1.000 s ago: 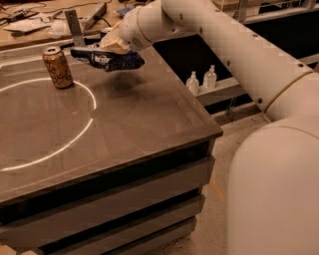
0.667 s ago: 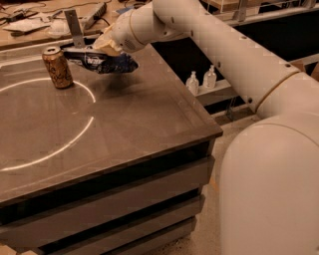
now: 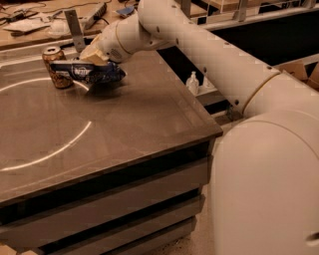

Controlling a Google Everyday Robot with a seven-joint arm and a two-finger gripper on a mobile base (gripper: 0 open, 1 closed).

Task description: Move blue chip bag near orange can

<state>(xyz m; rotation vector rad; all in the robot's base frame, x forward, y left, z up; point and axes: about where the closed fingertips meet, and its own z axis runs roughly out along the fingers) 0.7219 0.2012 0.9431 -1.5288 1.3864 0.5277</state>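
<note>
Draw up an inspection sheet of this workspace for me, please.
Surface: dark table, with a pale curved line across it.
Job's things: blue chip bag being let go just above the table, overlapping the upright orange can in this view; contact cannot be told.
Clutter: two small white bottles past the table's right edge.
Grippers: gripper over the table's far part, beside the can, opening to let go of the bag.
Cables: dark cables on the back bench.
Surroundings: wooden bench behind; robot's base at right.
</note>
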